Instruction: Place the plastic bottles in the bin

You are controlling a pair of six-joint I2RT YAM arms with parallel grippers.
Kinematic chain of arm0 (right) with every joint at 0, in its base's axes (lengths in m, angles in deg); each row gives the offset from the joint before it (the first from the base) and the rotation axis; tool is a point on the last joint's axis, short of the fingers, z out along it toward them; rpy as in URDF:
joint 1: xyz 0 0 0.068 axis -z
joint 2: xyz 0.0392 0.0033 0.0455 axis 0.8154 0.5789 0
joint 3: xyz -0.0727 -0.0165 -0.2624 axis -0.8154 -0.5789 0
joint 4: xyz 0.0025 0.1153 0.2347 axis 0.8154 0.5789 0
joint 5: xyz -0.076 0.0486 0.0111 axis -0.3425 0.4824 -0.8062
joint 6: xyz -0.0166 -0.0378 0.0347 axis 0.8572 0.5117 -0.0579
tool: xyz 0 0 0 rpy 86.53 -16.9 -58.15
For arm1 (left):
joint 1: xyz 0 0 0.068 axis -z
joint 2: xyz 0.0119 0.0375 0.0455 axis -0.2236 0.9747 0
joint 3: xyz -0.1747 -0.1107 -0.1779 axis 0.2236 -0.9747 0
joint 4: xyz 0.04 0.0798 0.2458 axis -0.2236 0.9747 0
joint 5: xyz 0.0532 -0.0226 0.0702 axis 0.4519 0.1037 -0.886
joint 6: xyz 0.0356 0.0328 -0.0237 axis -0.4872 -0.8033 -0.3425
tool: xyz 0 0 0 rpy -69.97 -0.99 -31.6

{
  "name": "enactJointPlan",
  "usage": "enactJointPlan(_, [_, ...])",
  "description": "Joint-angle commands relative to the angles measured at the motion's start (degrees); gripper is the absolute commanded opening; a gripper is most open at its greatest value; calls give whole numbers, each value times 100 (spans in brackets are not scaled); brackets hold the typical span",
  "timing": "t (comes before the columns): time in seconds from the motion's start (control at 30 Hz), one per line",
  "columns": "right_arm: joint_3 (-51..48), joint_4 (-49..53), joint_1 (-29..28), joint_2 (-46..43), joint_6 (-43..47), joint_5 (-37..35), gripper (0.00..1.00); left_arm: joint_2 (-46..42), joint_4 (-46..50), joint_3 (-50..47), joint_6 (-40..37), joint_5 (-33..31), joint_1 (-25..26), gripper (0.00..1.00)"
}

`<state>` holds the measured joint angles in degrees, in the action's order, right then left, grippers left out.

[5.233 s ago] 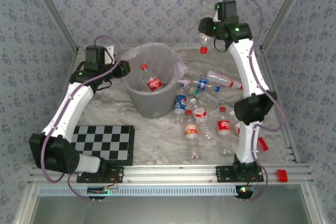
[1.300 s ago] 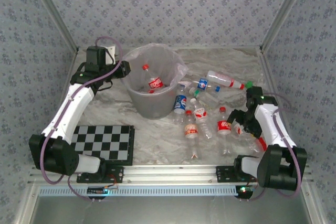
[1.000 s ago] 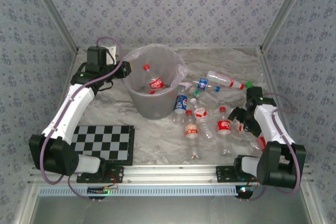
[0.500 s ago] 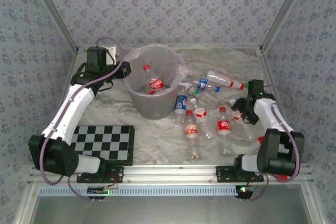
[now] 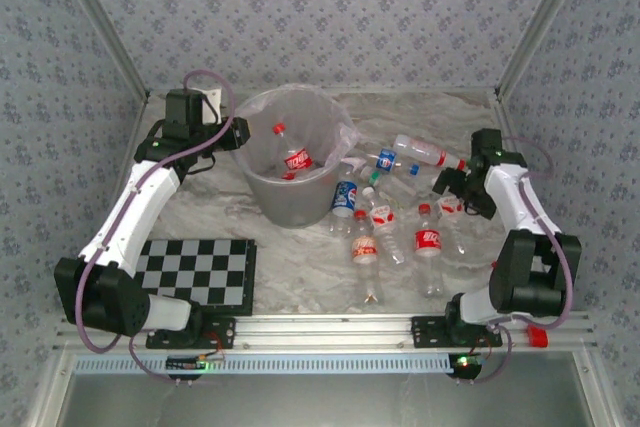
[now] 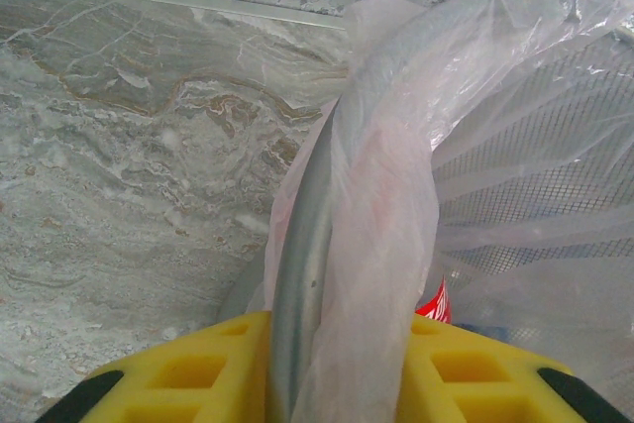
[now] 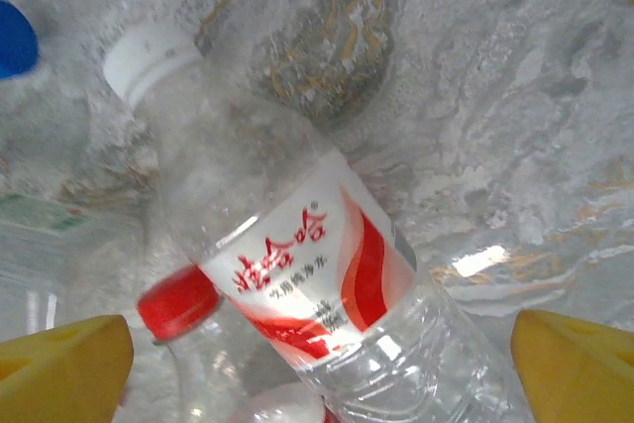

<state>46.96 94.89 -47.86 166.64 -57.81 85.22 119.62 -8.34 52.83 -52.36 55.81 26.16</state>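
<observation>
The counter (image 5: 290, 257) is a marbled grey-white surface. The bin (image 5: 290, 202) stands upright on it toward the back. A checkerboard (image 5: 195, 269) lies flat at the front left, apart from the bin. To the right of the bin, bottles (image 5: 365, 247) lie scattered on their sides, several touching. A blue-labelled bottle (image 5: 343, 197) lies just beside the bin. In the right wrist view, a white-capped bottle (image 7: 297, 264) lies against a red-capped one (image 7: 178, 302).
</observation>
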Motion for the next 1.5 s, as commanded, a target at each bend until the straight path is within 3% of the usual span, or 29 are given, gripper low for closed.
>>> enactJointPlan(0.0, [-9,688,-85,297,478,8,100,-105,260,7,-178,29,48,33])
enactJointPlan(0.23, [-46,588,-29,605,123,-265,97,-132,266,13,-179,19,48,33])
enactJointPlan(0.43, [14,-21,61,1154,166,645,96,-145,279,10,-201,-2,39,33])
enactJointPlan(0.67, [217,-131,232,1226,89,717,79,-160,292,12,-209,-94,39,33])
enactJointPlan(0.93, [610,370,263,580,69,355,66,-115,295,5,-226,-104,30,33])
enactJointPlan(1.07, [947,729,278,203,23,291,65,-128,303,10,-229,-113,15,33])
enactJointPlan(1.2, [1313,998,271,-247,36,286,55,-134,292,5,-217,-87,13,33])
enactJointPlan(1.47, [2105,1025,111,-1017,-324,1309,49,-149,293,-2,-220,-121,12,33])
